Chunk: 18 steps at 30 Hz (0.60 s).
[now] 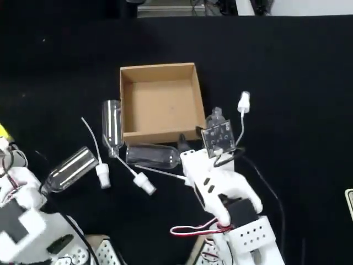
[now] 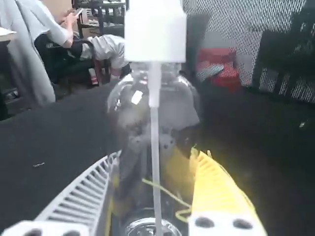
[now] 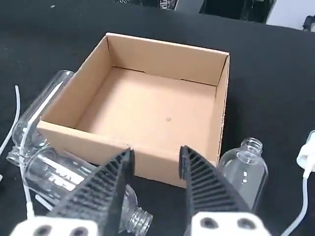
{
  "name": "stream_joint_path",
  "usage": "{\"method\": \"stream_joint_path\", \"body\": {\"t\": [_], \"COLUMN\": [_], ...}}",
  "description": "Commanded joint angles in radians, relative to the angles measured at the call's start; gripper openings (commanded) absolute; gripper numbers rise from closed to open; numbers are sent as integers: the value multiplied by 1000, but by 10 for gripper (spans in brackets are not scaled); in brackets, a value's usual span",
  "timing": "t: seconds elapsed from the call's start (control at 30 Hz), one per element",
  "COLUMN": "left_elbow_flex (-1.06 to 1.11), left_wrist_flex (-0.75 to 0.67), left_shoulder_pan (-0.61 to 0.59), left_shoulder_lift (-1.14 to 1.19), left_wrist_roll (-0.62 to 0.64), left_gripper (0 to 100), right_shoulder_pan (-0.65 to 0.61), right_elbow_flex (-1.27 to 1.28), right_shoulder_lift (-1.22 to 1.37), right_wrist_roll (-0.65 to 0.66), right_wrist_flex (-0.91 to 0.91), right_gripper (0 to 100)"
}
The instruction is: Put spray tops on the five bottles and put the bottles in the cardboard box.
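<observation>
- Black cloth covers the table [image 1: 298, 66]; we log from the grippers outward.
- Left gripper [image 2: 155, 156]: its white and yellow fingers are clamped on the body of the held bottle [image 2: 147, 108], at the table's near left part. We judge the grip is taken on the body to steady the glass while a top goes on.
- Near spray top [image 2: 155, 29] sits just past the held bottle's far end, with its tube running along the bottle. Whether the tube is inside the glass or over it, we cannot tell.
- Right gripper [image 3: 156, 151]: black fingers apart, holding nothing, above the front wall of the cardboard box [image 3: 162, 54]. It is probably placed there to reach either neighbouring bottle.
- Front bottle [image 3: 69, 177] lies on its side just beside that front wall. Upright bottle [image 3: 243, 169] stands by the box's right front corner, uncapped.
- Side bottle [image 1: 112, 127] lies along the box's left wall.
- Middle spray top [image 1: 144, 183] lies near the front bottle. Far spray top [image 1: 244, 102] lies right of the box, near the upright bottle.
- No bottle is in the box yet — we judge the task is at an early stage.
</observation>
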Motion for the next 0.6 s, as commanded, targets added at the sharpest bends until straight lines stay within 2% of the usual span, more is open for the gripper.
{"method": "stream_joint_path", "body": {"t": [0.0,0.2,0.4,0.57], "left_elbow_flex": [-35,-64,-185,-220], "left_wrist_flex": [-149,-299,-428,-588], "left_shoulder_pan": [-8,-10,-76,-88], "left_shoulder_lift": [123,339,574,746], "left_wrist_roll": [-20,-17,-17,-17], "left_gripper": [29,29,29,29], "right_shoulder_pan": [-12,-12,-12,-12], "right_elbow_flex": [-8,-8,-8,-8], "right_shoulder_lift": [-24,-25,-27,-28], "right_wrist_roll": [6,6,6,6], "right_wrist_flex": [11,11,11,11], "right_gripper": [131,131,131,131]}}
